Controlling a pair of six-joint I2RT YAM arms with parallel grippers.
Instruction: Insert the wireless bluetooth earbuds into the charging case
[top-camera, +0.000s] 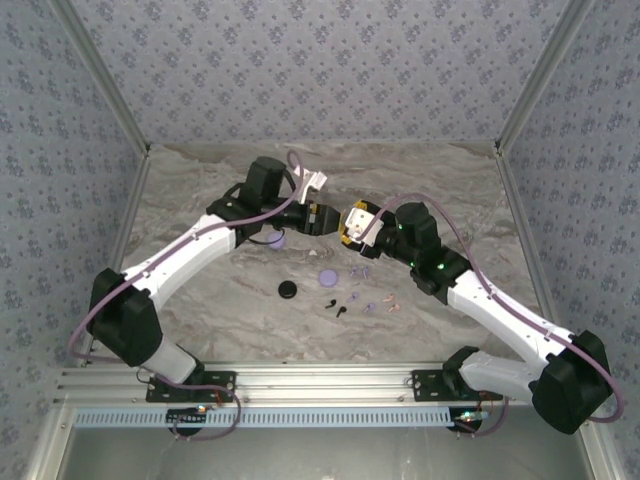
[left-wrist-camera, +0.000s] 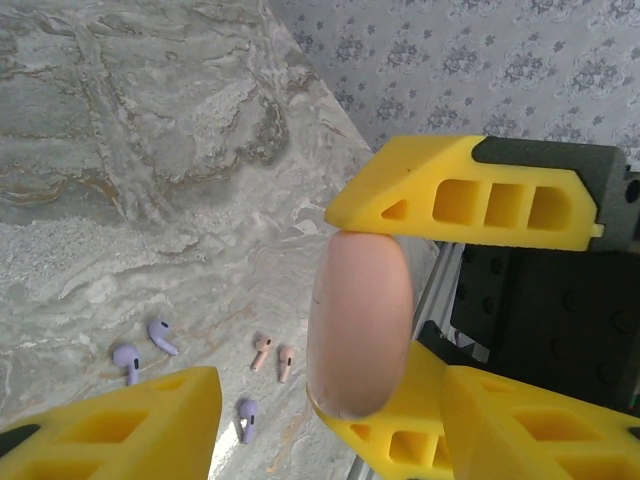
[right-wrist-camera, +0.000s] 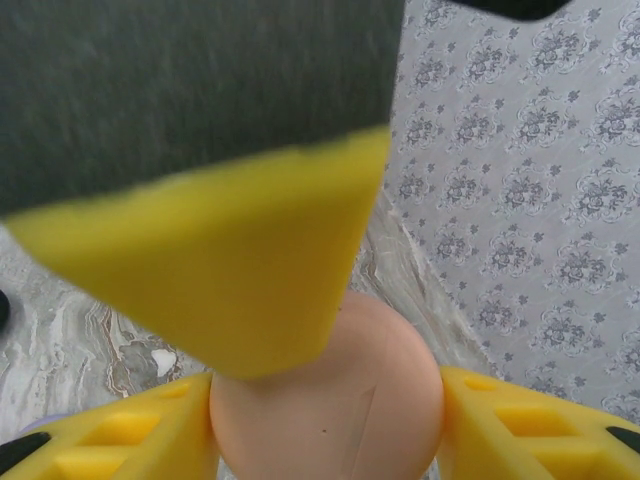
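Note:
My right gripper (right-wrist-camera: 325, 405) is shut on a round pale pink charging case (right-wrist-camera: 330, 410), squeezing its sides; the case is closed, with a seam line on its face. In the left wrist view the case (left-wrist-camera: 360, 320) stands edge-on between the right gripper's yellow fingers. My left gripper (left-wrist-camera: 330, 400) straddles it, open, with a clear gap on its left side. Both grippers meet above mid-table (top-camera: 337, 218). The earbuds lie loose on the table: lilac ones (left-wrist-camera: 128, 362) (left-wrist-camera: 162, 335) (left-wrist-camera: 247, 418), two pale pink ones (left-wrist-camera: 262, 352) (left-wrist-camera: 286, 362), and black ones (top-camera: 336, 306).
A black round case (top-camera: 288, 290) lies on the marble table (top-camera: 200, 180) left of the earbuds. A lilac case (top-camera: 278, 240) sits under the left arm, with a lilac disc (top-camera: 326, 275) nearby. Patterned walls close the back and sides; an aluminium rail (top-camera: 320, 380) runs along the near edge.

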